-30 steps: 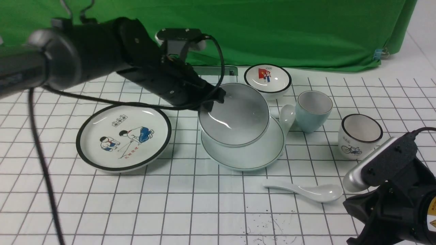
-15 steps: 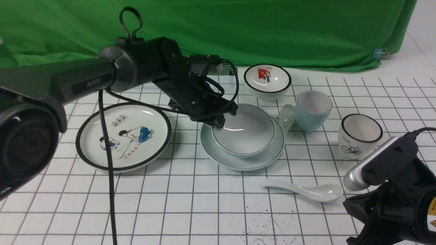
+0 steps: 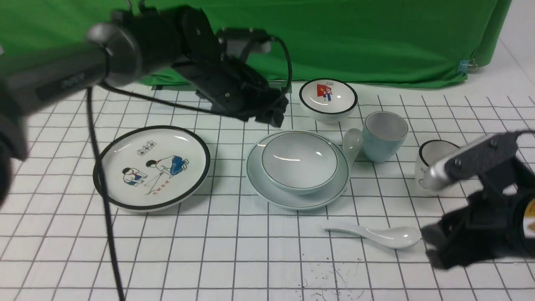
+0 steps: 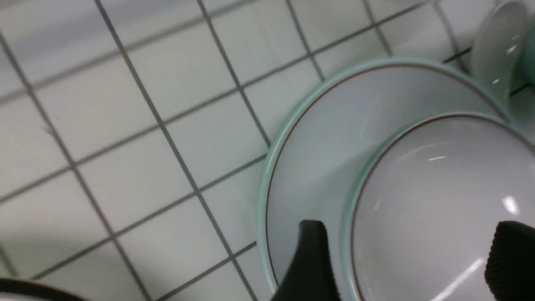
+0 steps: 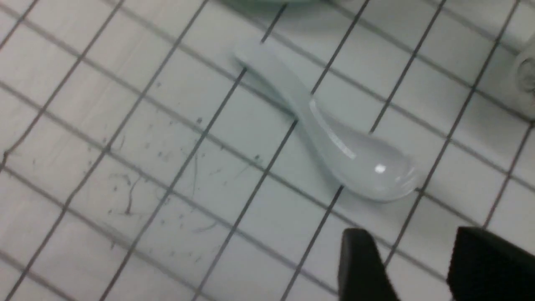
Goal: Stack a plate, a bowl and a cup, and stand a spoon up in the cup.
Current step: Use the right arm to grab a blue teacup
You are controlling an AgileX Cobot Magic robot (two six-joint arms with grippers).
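bowl (image 4: 439, 200) sits on plate (image 4: 317, 138), gridded table (image 4: 125, 125) underneath. left gripper (image 4: 409, 238) spread wide, one finger over plate, other over bowl, holding nothing.

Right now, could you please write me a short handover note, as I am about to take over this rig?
Left gripper: open, empty, above the far side of the bowl.
Right gripper: open, empty, beside the scoop of the spoon lying in front of the plate.
The bowl sits upright in the plate. The cup stands on the table, right of the plate, with a second spoon between them.
Done: bowl on plate.
Left: cup into bowl, spoon stood in cup.
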